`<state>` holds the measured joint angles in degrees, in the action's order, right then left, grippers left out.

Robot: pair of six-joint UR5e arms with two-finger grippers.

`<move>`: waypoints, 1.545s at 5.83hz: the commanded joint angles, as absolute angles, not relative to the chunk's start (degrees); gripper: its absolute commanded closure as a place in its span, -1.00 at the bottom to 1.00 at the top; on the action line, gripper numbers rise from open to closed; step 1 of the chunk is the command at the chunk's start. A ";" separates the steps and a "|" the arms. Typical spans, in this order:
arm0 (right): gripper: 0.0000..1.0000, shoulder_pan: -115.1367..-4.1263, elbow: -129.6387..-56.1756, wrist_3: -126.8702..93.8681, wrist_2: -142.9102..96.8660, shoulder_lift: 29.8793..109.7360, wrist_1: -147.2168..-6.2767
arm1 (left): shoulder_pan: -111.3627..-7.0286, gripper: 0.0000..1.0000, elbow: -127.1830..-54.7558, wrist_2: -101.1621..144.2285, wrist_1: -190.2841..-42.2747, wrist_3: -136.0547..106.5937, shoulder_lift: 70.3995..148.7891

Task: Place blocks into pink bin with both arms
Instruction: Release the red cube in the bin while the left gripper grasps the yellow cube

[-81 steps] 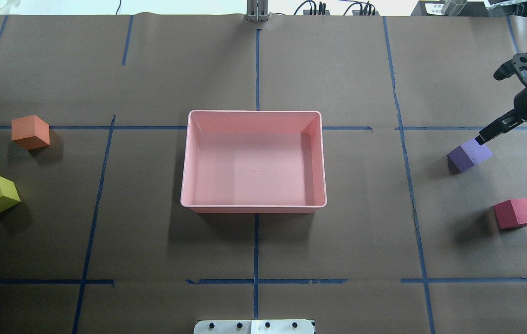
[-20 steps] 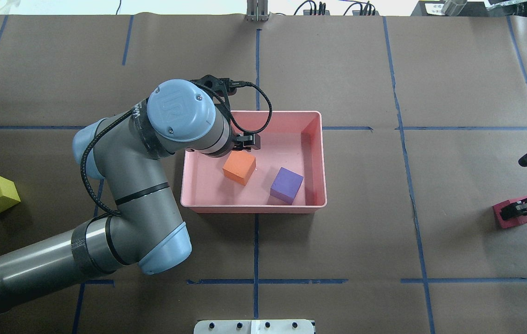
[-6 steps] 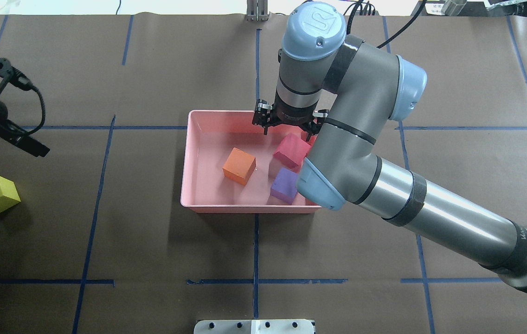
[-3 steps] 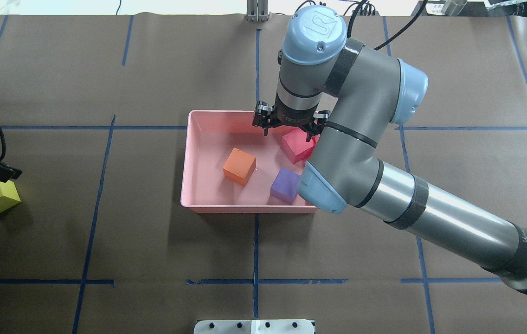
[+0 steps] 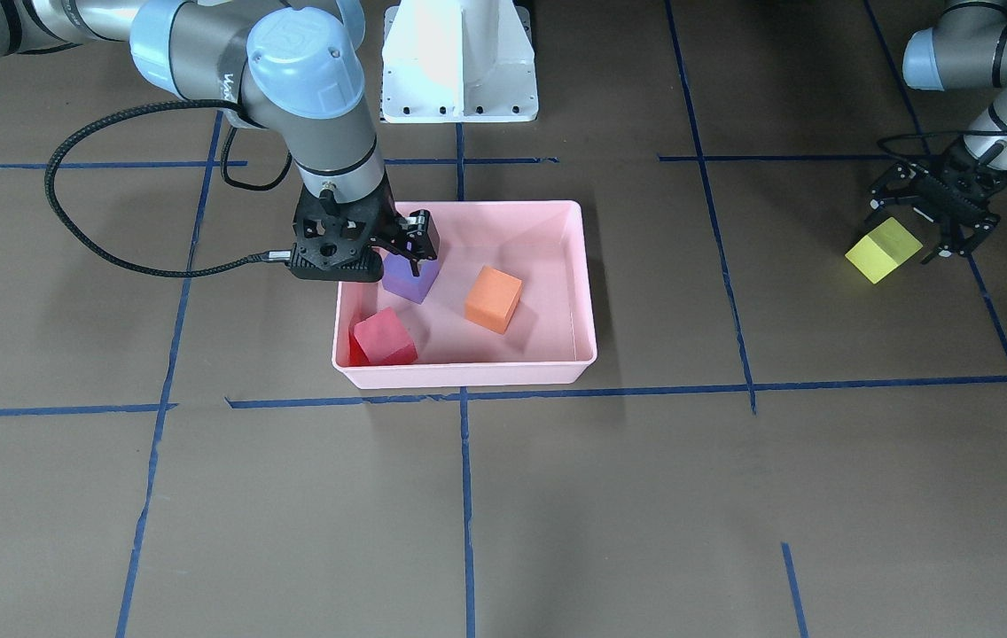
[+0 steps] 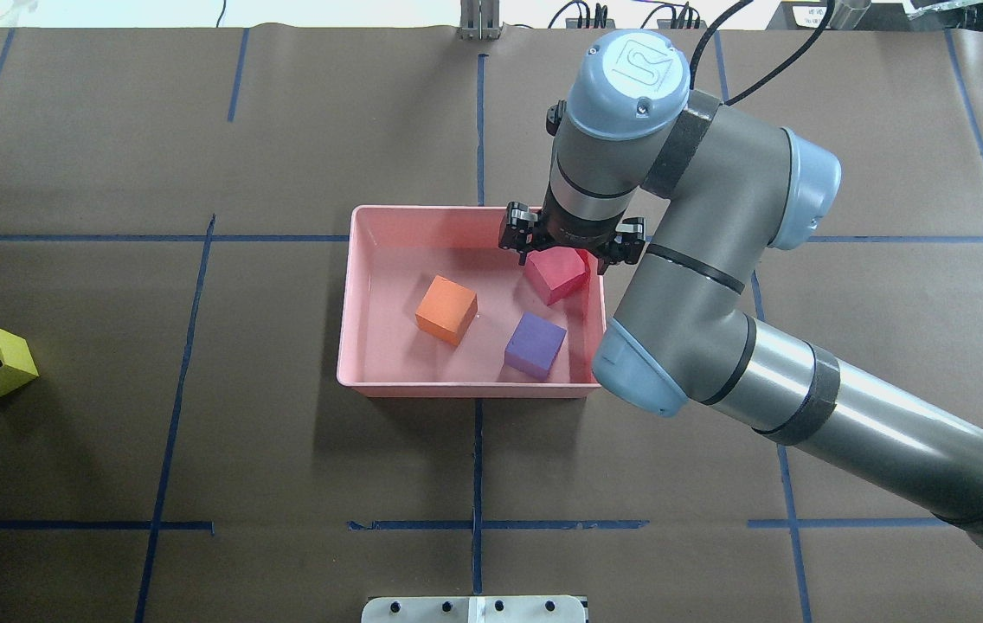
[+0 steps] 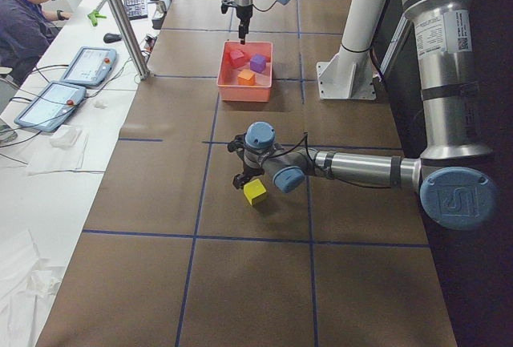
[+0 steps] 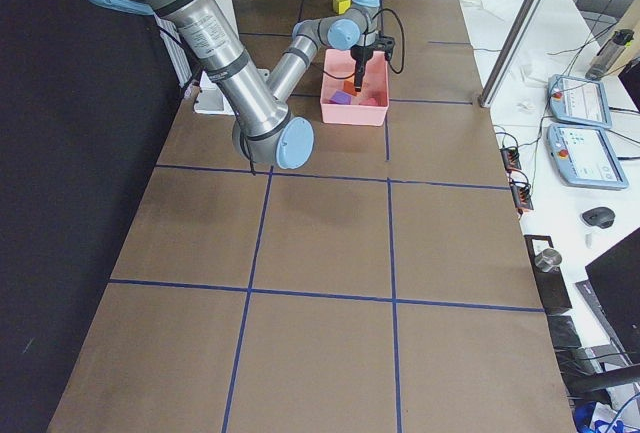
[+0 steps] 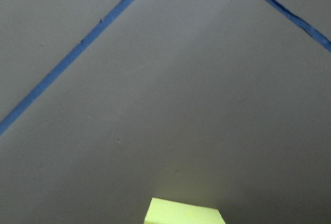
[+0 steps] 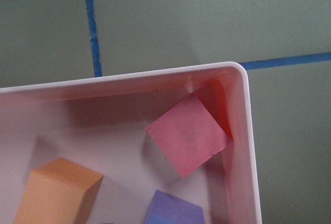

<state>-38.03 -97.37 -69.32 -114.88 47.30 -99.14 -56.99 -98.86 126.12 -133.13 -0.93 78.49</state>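
Front-facing view shows left tool (image 5: 911, 230) spread over the yellow-green block (image 5: 883, 251), cropped overhead, where right tool (image 6: 570, 249) hangs spread above the red-pink block (image 6: 555, 273) in the pink bin (image 6: 422, 227).

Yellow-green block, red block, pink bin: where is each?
yellow-green block (image 5: 885, 248), exterior front-facing view, its top face
red block (image 6: 555, 269), overhead exterior view, its top face
pink bin (image 6: 422, 208), overhead exterior view, its far rim
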 commanded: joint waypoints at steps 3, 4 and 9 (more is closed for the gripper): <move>-1.00 -37.97 -97.47 -69.26 -114.87 47.99 -99.14 | -56.34 -1.00 -94.67 126.56 -133.24 -0.88 79.27; -1.00 -37.97 -97.47 -69.26 -114.87 48.25 -99.14 | -56.25 -1.00 -93.96 126.56 -132.98 -1.23 79.97; -1.00 -37.97 -97.91 -69.26 -114.87 48.16 -99.05 | -54.49 0.16 -91.40 131.03 -131.93 -1.58 82.97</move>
<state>-37.97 -97.74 -69.26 -114.87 48.20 -99.05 -54.41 -90.83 129.39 -132.20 -1.56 82.83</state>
